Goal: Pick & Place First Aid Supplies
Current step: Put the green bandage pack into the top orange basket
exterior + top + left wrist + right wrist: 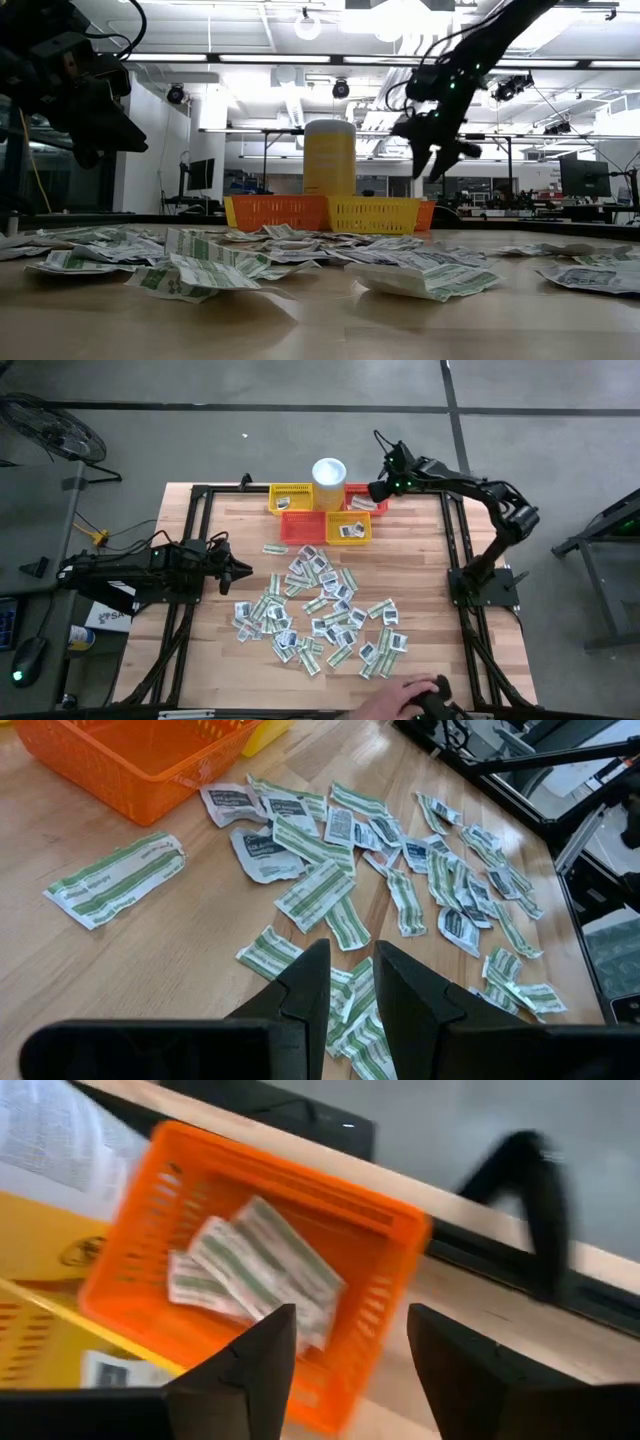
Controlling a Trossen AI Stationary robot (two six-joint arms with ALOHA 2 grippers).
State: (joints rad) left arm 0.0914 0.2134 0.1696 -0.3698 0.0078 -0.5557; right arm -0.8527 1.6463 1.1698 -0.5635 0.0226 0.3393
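The first aid supplies (320,610) are several small white and green sachets scattered flat over the middle of the table, seen close in the left wrist view as the sachet pile (400,870). A few sachets (255,1270) lie inside the far-right orange basket (365,500). My right gripper (378,490) hangs open and empty above that basket (150,1250). My left gripper (240,572) hovers at the left edge of the pile, its fingers (305,990) a narrow gap apart with nothing between them.
Along the far side stand a yellow basket (290,498), an orange basket (303,528), a second yellow basket (348,528) and a yellow tub with a white lid (329,472). A single sachet (115,880) lies apart near the orange basket. A person's hand (400,695) rests at the near edge.
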